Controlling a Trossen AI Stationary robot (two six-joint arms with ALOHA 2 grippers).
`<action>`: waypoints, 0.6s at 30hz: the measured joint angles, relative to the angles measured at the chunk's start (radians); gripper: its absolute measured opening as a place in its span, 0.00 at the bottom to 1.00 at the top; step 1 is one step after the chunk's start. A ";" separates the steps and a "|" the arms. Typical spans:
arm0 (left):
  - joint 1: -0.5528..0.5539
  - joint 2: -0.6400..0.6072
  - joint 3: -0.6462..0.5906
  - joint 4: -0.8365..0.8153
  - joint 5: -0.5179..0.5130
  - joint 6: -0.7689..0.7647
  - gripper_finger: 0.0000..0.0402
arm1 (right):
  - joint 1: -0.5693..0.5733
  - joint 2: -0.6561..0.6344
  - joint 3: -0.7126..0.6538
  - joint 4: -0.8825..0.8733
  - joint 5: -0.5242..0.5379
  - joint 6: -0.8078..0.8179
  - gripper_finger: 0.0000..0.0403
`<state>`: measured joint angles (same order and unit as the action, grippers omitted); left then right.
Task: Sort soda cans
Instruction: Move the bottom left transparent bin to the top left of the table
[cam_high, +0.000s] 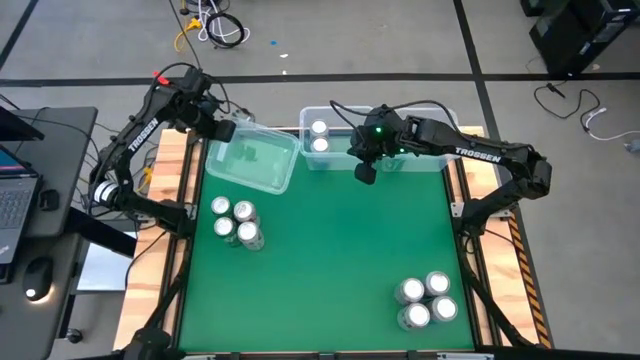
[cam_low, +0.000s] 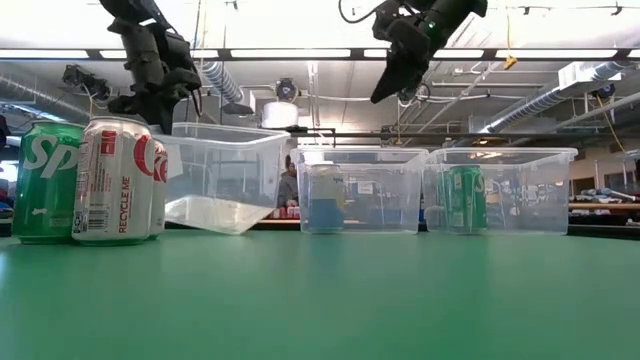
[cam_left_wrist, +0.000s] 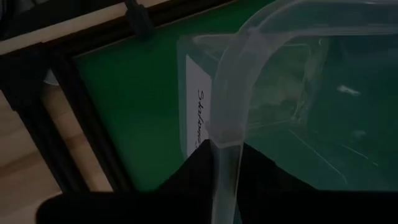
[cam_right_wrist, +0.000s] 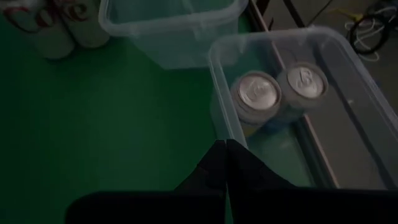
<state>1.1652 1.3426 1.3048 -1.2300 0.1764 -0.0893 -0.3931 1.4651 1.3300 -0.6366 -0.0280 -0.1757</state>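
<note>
Several soda cans stand in two clusters on the green mat, one at the near left (cam_high: 236, 222) and one at the near right (cam_high: 425, 300). Two silver-topped cans (cam_right_wrist: 258, 93) stand in the middle clear bin (cam_high: 312, 160). A green can (cam_low: 465, 200) stands in the right bin (cam_low: 500, 160). My left gripper (cam_high: 222, 128) is slightly open around the rim of the left clear bin (cam_high: 255, 165), which is tilted. My right gripper (cam_high: 365, 172) hangs shut and empty above the mat, just in front of the middle bin. My left gripper has the left bin's rim at a far-left corner (cam_left_wrist: 227, 124), with one finger inside the wall and one outside. The fingers come steeply from above. That side of the bin is raised, and its lower edge (cam_low: 235, 228) on the other side rests on the mat.
The three bins line the far edge of the mat. In the low view a green can (cam_low: 45, 180) and a silver-and-red can (cam_low: 120, 180) stand close at the left. The mat's middle (cam_high: 330, 250) is bare. Wooden borders and black rails (cam_high: 180, 250) frame the table.
</note>
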 joint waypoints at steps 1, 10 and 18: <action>0.000 0.000 0.000 -0.001 0.000 0.005 0.12 | 0.002 0.000 0.000 0.007 0.000 0.000 0.00; -0.002 0.000 0.019 -0.047 0.012 0.059 0.30 | 0.006 0.000 0.000 0.056 0.000 0.000 0.00; -0.005 -0.002 0.091 -0.055 -0.001 0.115 0.49 | 0.010 0.021 0.000 0.155 -0.056 0.000 0.00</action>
<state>1.1597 1.3411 1.3956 -1.2854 0.1759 0.0258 -0.3831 1.4862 1.3303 -0.4812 -0.0842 -0.1753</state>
